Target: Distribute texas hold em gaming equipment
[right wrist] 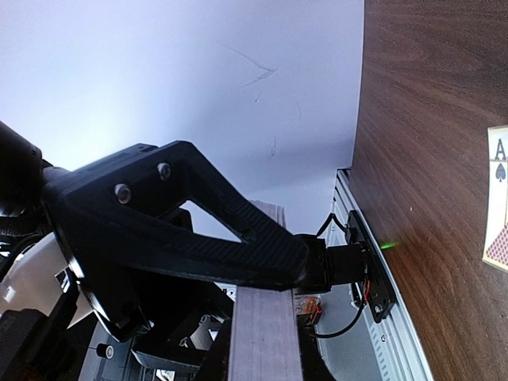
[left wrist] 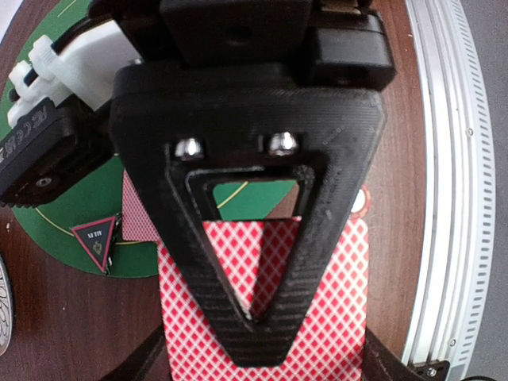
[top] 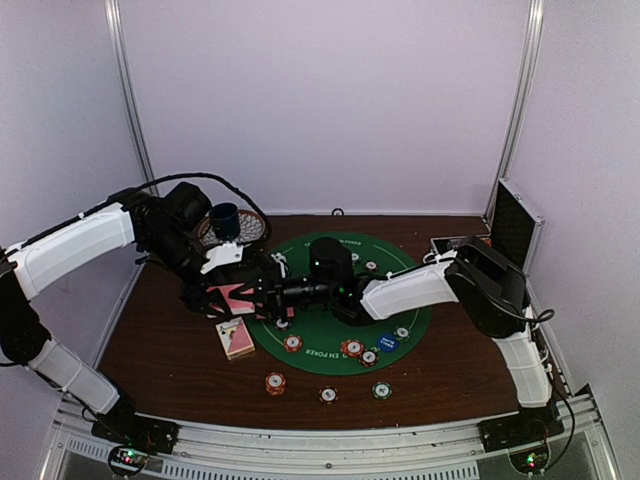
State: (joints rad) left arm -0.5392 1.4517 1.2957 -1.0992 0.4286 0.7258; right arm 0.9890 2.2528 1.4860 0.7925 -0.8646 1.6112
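My left gripper (left wrist: 258,341) (top: 226,298) is shut on a pink-backed playing card (left wrist: 337,302) over the left edge of the green mat (top: 340,312). My right gripper (top: 270,295) (right wrist: 274,295) meets it there, shut on a deck of cards (right wrist: 266,333) that shows edge-on. A black-red triangular marker (left wrist: 97,240) lies on the mat. A card pile (top: 236,337) lies on the wood below the grippers. Striped poker chips (top: 275,383) (top: 352,348) and a blue button (top: 388,342) sit on and near the mat. An ace of spades (right wrist: 498,198) lies face up.
A dark blue cup (top: 225,220) on its patterned saucer (top: 248,232) stands at the back left, close behind my left arm. A metal case (top: 515,225) stands open at the back right. Three more chips (top: 328,394) (top: 381,390) lie near the front edge.
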